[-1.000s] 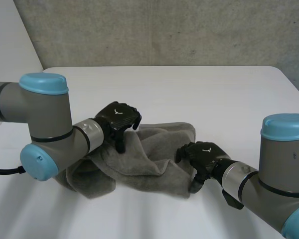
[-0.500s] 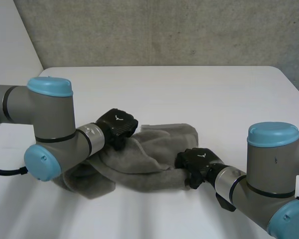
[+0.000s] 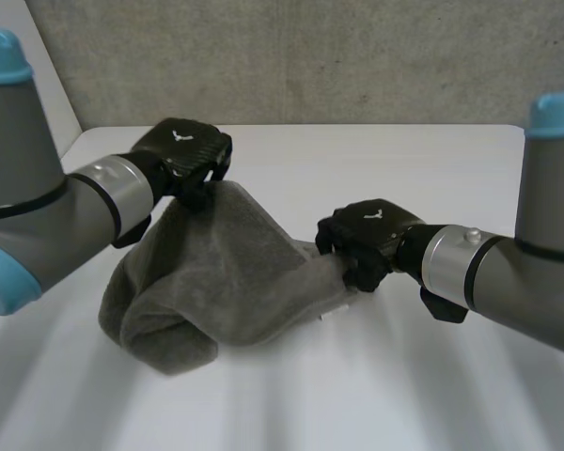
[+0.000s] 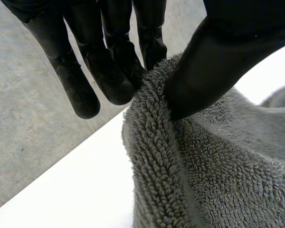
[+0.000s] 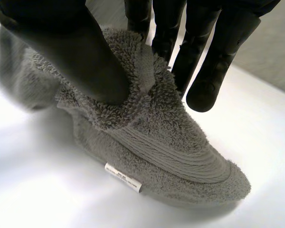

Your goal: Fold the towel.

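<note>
A white table is seen across the head view, backed by a grey concrete wall. The left arm and the right arm are brought in from either side, with the towel between them. The grey towel is gathered into a crumpled, sagging bundle near the middle of the table. Its upper edge is held up off the surface, while its lower bulge is rested on the table nearer the left arm. The top of the towel is pinched by the left hand. In the left wrist view the thick terry edge is clamped between the thumb and the fingers. The towel's other end is gripped well above the table, by the right hand. In the right wrist view a hemmed corner is squeezed between the thumb and the fingers. A small white label is seen at the towel's lower edge, lying against the table.
</note>
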